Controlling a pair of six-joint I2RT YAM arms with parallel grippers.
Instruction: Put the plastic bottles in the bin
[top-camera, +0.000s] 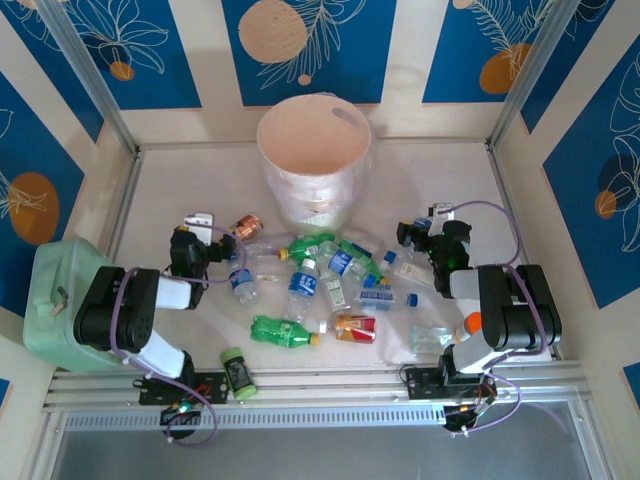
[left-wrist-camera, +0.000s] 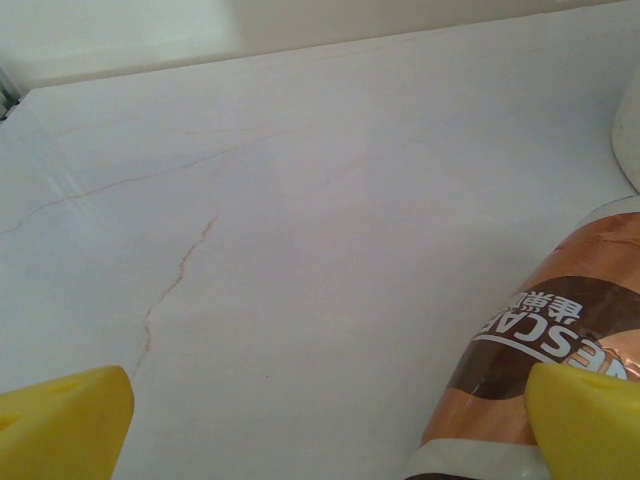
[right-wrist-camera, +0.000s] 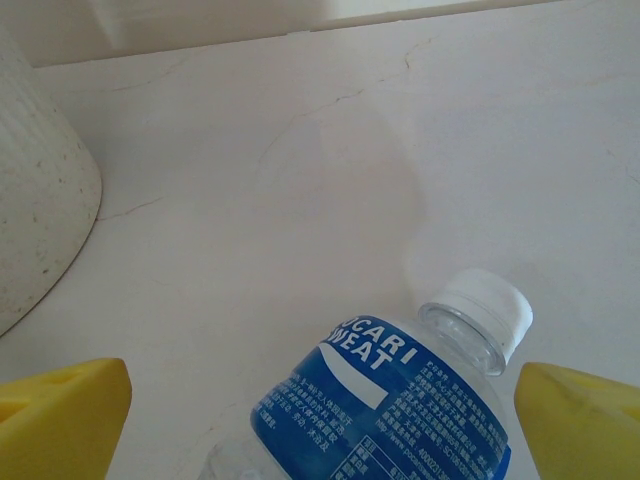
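Overhead, the bin (top-camera: 268, 150), a round pale cream bucket with a thin, crinkled translucent liner, stands upright at upper centre of the white, faintly veined table (top-camera: 190, 180). Its mouth is open, with bare tabletop to either side. Below it the plastic bottles (top-camera: 320, 280) lie on their sides across the middle of the frame. Most are clear with blue labels and caps, with a glossy green bottle (top-camera: 280, 330) and a red-orange labelled bottle (top-camera: 355, 327) lowest in the heap; they are too tangled to count exactly. The copper bottle (top-camera: 247, 226) lies at the heap's upper left, near the bin's base. The left gripper (left-wrist-camera: 325, 425) is spread wide, its yellow pads (left-wrist-camera: 60, 420) cut off at the lower corners of the left wrist view. The copper bottle's metallic, brown-banded label overlaps the right-hand pad, though whether they touch is unclear, and bare tabletop lies between the pads. The right gripper (right-wrist-camera: 320, 420) is also wide apart, with a clear Pocari Sweat bottle (right-wrist-camera: 400, 390), blue-labelled and pale-topped, lying between its pads with a gap on each side and its body cropped by the bottom edge. A mint-green boxy container (top-camera: 55, 300) crowds the left edge, a small dark jar (top-camera: 238, 372) with a green lid sits low, and a clear plastic bottle with an orange lid lies lower right.
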